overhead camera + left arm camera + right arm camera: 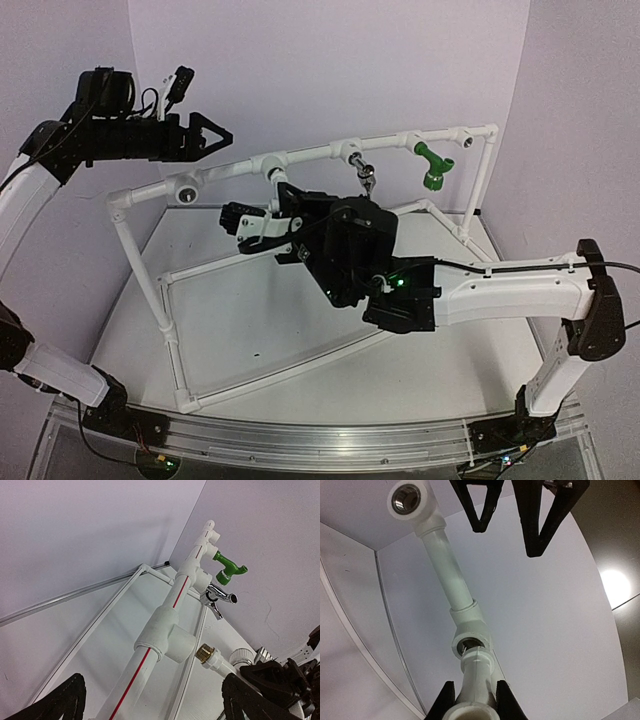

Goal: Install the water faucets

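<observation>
my right tool (475,697) is closed on the body of the white faucet (476,677), a finger pressed to each side. its brass thread is right at the mouth of the tee socket (469,642) on the pipe frame (300,156). that puts it over the far half of the table (250,330), a little left of the middle. i cannot tell whether the thread has bitten. my left tool (506,537) hangs wide open and empty near the far-left corner. the chrome faucet (362,172) and green faucet (432,166) sit in the rail towards the far-right corner. one socket (185,190) towards the far-left is bare. i judge the faucet light, rigid and smooth, likely to slip when twisted. so the hold belongs on the stubby body, clear of the thread. the frame looks light and may flex under a push.
</observation>
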Robot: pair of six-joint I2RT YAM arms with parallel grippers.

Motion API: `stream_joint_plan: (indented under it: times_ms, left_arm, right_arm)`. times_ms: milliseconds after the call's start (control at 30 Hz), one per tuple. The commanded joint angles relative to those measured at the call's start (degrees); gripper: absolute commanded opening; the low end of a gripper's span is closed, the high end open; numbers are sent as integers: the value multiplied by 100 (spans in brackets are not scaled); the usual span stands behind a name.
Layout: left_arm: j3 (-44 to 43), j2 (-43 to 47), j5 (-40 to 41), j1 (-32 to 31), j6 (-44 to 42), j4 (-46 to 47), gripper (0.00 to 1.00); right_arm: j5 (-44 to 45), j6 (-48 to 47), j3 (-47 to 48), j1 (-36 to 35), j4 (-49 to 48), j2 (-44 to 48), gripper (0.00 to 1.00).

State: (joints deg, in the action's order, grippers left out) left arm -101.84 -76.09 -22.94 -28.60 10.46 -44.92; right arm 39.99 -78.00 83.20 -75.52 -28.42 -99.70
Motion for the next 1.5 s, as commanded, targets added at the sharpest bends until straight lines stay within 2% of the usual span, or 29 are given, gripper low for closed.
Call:
stream_joint_plan:
  times_ms: [0,1467]
  left_arm:
    - [-3,181,-85,-5,75,297,94]
    - [-56,148,-74,-5,29,285,94]
  right_arm:
    - [-212,-97,44,119,-398,98,0]
    - [-478,48,81,310,-224,-43,0]
